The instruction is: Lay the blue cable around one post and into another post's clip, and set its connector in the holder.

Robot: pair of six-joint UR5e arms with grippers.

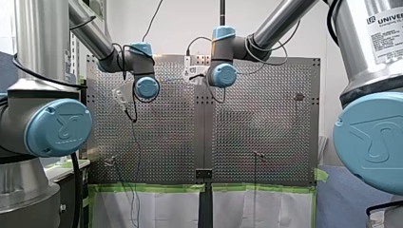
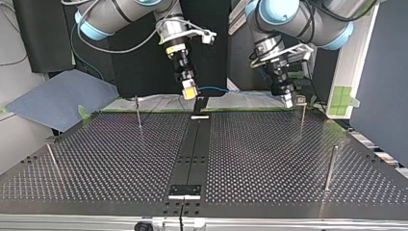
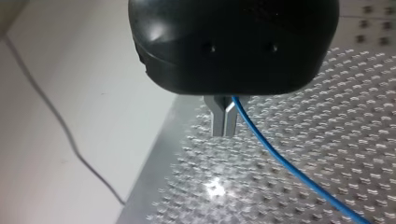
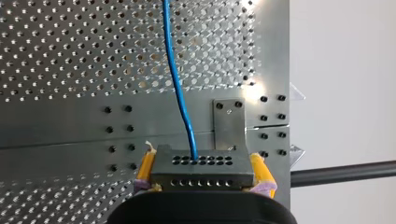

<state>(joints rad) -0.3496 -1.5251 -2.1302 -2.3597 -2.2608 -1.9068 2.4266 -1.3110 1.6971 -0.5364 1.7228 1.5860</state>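
In the right wrist view my right gripper (image 4: 201, 169), with yellow pads (image 4: 145, 168), is shut on a grey connector block (image 4: 201, 164). The blue cable (image 4: 180, 93) runs out of that block over the perforated plate. A small metal holder plate (image 4: 229, 122) lies just ahead of the block. In the top view this gripper (image 2: 190, 94) hangs beside a black holder (image 2: 200, 102) at the far edge. My left gripper (image 3: 224, 129) has its metal fingers shut, and the blue cable (image 3: 280, 158) comes out at their base. It (image 2: 287, 100) hovers near a clip-topped post (image 2: 302, 111).
Thin posts stand on the perforated table (image 2: 269, 159): one at the top view's far left (image 2: 138, 114), one near left (image 2: 53, 162), one near right (image 2: 330, 167). A second bracket (image 2: 185, 191) sits at the near middle edge. A blue mat (image 2: 57, 101) lies beyond the table.
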